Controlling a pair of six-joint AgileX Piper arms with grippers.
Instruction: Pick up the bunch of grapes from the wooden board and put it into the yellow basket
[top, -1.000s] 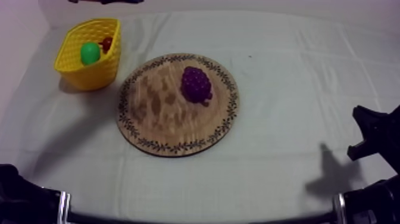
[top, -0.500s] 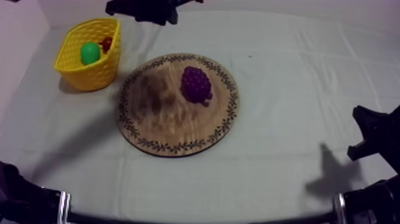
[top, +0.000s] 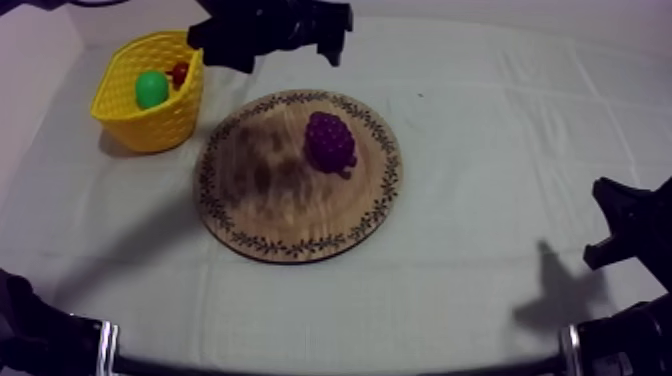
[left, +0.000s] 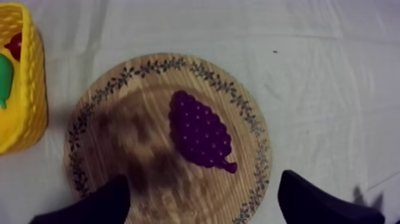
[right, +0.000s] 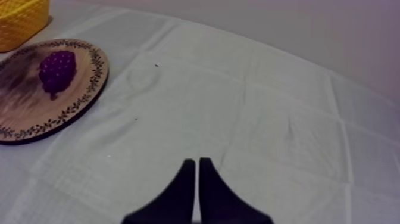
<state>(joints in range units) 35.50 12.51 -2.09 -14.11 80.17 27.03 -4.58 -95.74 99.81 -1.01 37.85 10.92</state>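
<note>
The purple bunch of grapes (top: 330, 143) lies on the right half of the round wooden board (top: 290, 215). My left gripper (top: 287, 52) hangs above the board's far edge, close to the yellow basket (top: 150, 115). In the left wrist view its black fingers (left: 89, 205) stand wide apart with nothing between them, and the grapes (left: 199, 131) lie on the board (left: 113, 143) beyond them. My right gripper (top: 622, 228) rests low at the table's right side. Its fingers (right: 196, 182) lie together as a narrow wedge, far from the grapes (right: 58, 70).
The basket stands at the far left of the table and holds a green pear (top: 151, 88) and a small red fruit (top: 179, 72). Grey-white cloth (top: 500, 150) stretches bare to the right of the board.
My left arm has come in from the far edge and now hangs over the board's far rim, its fingers spread apart. A shadow has spread over the board. The right arm has not moved.
</note>
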